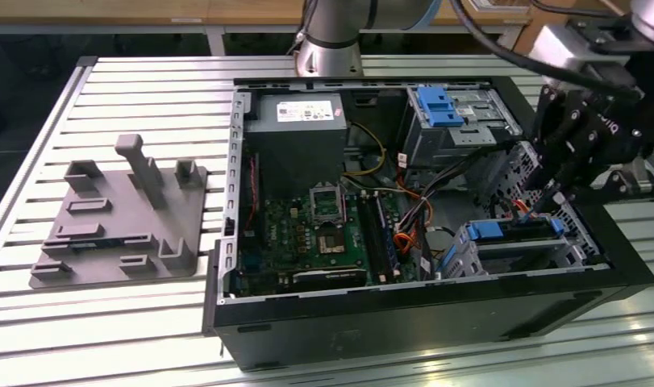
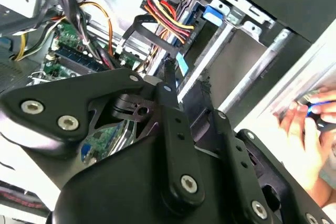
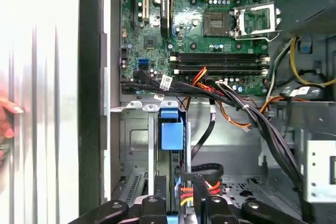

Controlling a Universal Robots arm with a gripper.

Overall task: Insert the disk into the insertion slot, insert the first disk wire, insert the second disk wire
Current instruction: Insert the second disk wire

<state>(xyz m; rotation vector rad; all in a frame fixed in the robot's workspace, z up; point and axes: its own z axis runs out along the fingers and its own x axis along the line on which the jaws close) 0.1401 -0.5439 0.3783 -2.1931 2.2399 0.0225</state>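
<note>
Your disk (image 1: pixel 515 230), with its blue carrier, already sits in the insertion slot (image 1: pixel 526 254) at the case's front corner, so that step looks done. The pincer (image 3: pixel 180 195) is part open at the disk's end, pinching nothing; I can't tell whether either wire is seated.

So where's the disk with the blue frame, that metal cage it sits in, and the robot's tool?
disk (image 1: pixel 510 230), exterior view, on its blue carrier's edge.
insertion slot (image 1: pixel 536 254), exterior view, on the cage's silver side wall.
tool (image 1: pixel 551 187), exterior view, at the tips of its black fingers, just above the disk.
</note>
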